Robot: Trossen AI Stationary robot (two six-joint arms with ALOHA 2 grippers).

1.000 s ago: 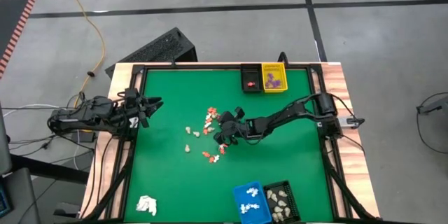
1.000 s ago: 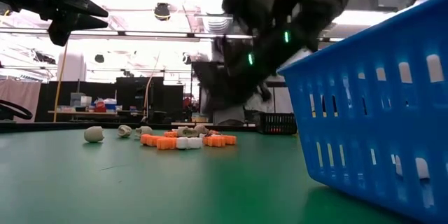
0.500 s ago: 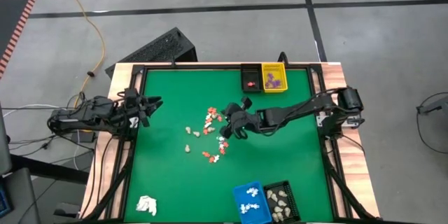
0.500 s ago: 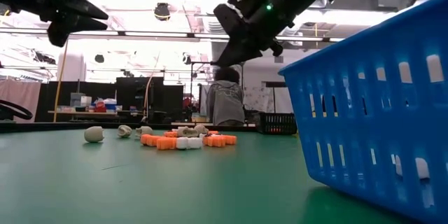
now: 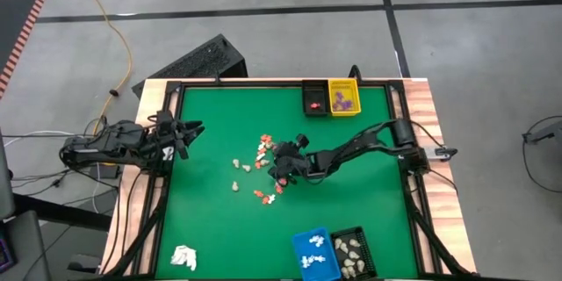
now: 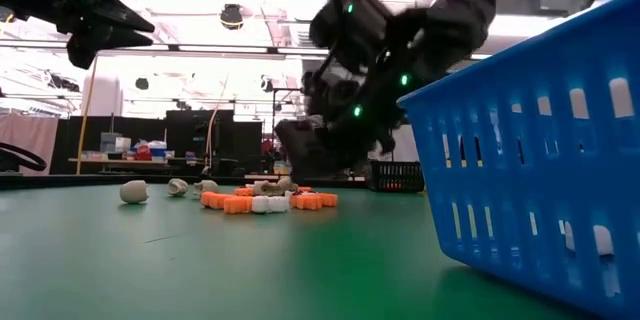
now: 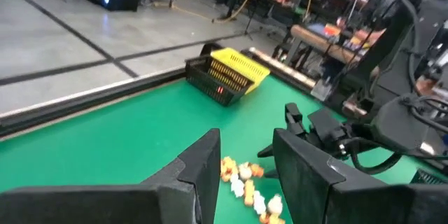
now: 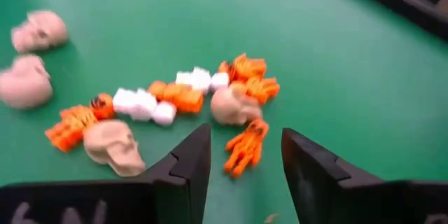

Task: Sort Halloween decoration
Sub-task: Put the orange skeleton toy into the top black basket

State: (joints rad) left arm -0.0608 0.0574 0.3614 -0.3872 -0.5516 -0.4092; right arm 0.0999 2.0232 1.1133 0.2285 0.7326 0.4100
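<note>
The Halloween decoration pieces lie loose on the green mat: an orange, white and cream cluster (image 5: 263, 152) at mid table, a few more (image 5: 265, 196) nearer the front, and cream skulls (image 5: 237, 176) to their left. My right gripper (image 5: 279, 167) hangs low over the cluster, open. In the right wrist view its fingers (image 8: 245, 140) stand on either side of an orange piece (image 8: 246, 148) that lies on the mat, with a cream skull (image 8: 231, 105) just beyond. My left gripper (image 5: 189, 131) waits open and raised at the left edge.
At the far edge stand a black bin (image 5: 314, 98) holding a red piece and a yellow bin (image 5: 343, 97) holding purple ones. Near the front are a blue basket (image 5: 314, 253) with white pieces and a black basket (image 5: 351, 250) with skulls. A white lump (image 5: 183, 256) lies front left.
My right gripper rose from the cluster and drew back toward the table's right and far side, then came down again over the cluster. The pieces on the mat lie as before.
</note>
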